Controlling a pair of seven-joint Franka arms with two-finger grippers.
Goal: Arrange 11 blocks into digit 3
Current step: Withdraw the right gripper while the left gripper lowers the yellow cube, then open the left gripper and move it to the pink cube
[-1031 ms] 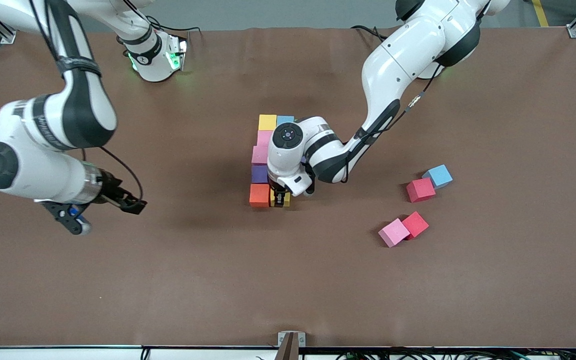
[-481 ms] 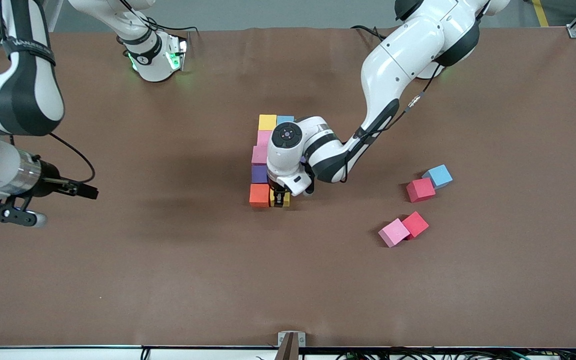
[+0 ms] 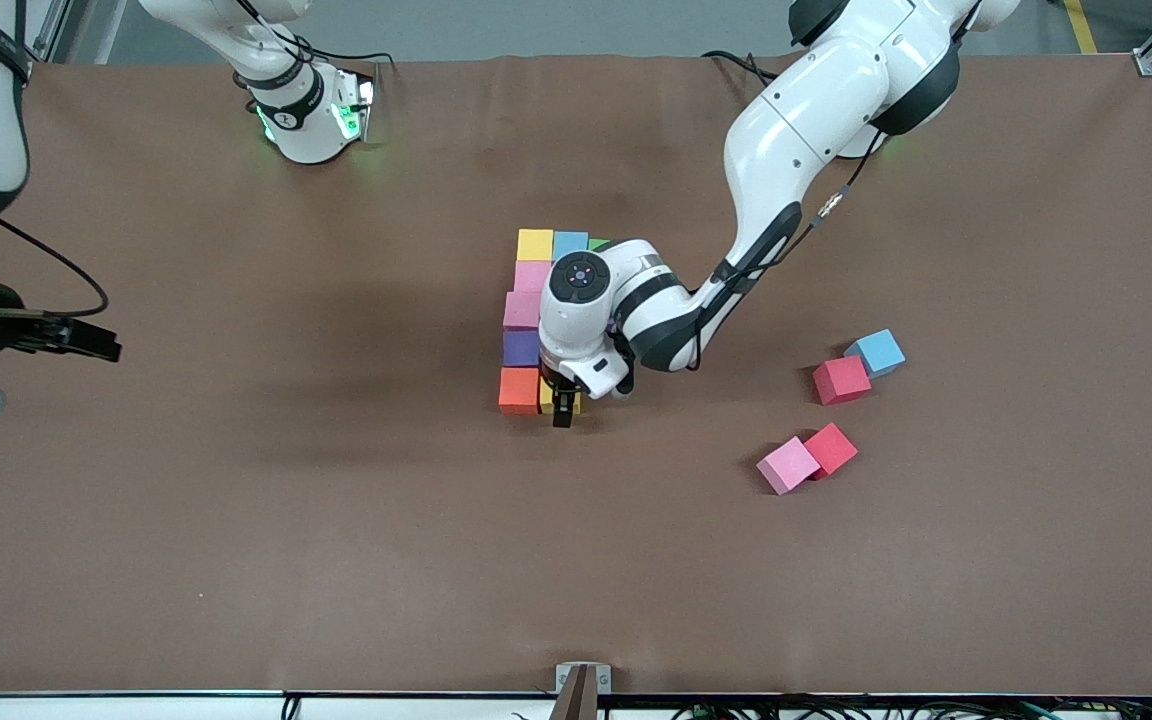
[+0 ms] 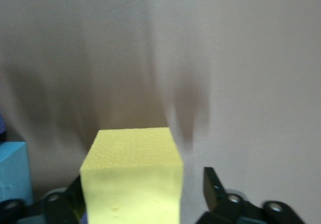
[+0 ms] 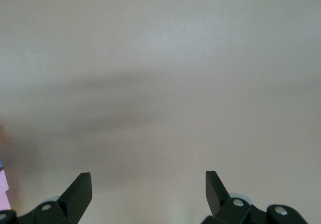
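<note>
Left claw [image 3: 563, 405] open around the yellow block [image 4: 131, 176], touching the orange block [image 3: 519, 390] at the digit 3's [image 3: 536, 320] near end — lifting crooked could drag it. Right claw [image 5: 148, 194] open, still moving back and up over the worktop's [image 3: 236, 520] right-arm end.

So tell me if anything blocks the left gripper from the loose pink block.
Nothing visible does. The left gripper, open over the yellow block, has bare table between it and the loose pink block, which touches a red cube.
</note>
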